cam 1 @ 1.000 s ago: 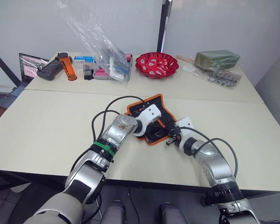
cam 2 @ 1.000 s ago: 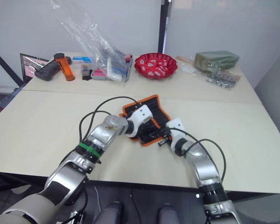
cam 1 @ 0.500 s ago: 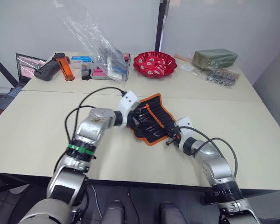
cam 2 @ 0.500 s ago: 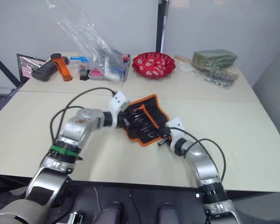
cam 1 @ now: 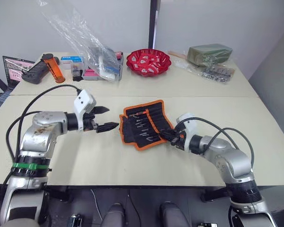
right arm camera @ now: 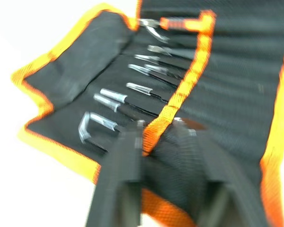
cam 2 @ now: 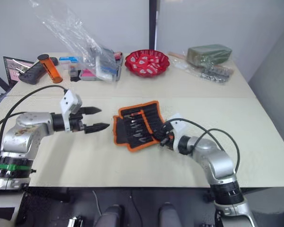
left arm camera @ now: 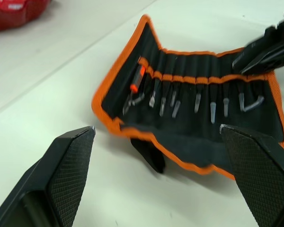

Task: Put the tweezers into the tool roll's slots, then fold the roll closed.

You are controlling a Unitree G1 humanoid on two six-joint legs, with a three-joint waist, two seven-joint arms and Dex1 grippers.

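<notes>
Tool roll (cam 1: 143,124) lies open at table (cam 1: 109,156) centre, inner face up, orange edging all round. Left gripper (cam 1: 104,118) hangs at roll's 9 o'clock, near but apart, fingers (left arm camera: 61,175) spread wide, holding nothing. Right gripper (cam 1: 166,136) sits at roll's 4 o'clock, fingers parting at the roll's edge.

Head views give layout only; tweezers (cam 1: 143,125) read as thin pale marks across the roll. Left wrist view shows more: row of slots (left arm camera: 199,80) under an orange band, tweezer tips poking out below it, one w/ an orange grip at the end furthest from the right gripper, plus a black strap (left arm camera: 149,153) sticking out under the roll's near edge. Right wrist view shows the fingers (right arm camera: 125,161) slightly apart over the fabric right where the orange band meets the edge, metal tips fanned just beside them.

Table is pale cream, two tops butted together. Along the far side, 10 to 1 o'clock: black device (cam 1: 33,75), orange cylinder (cam 1: 52,67), clear plastic bag (cam 1: 80,35) over small boxes, red bowl (cam 1: 148,61), green packet (cam 1: 209,52). White wall behind, dark post (cam 1: 154,26) at 12.
</notes>
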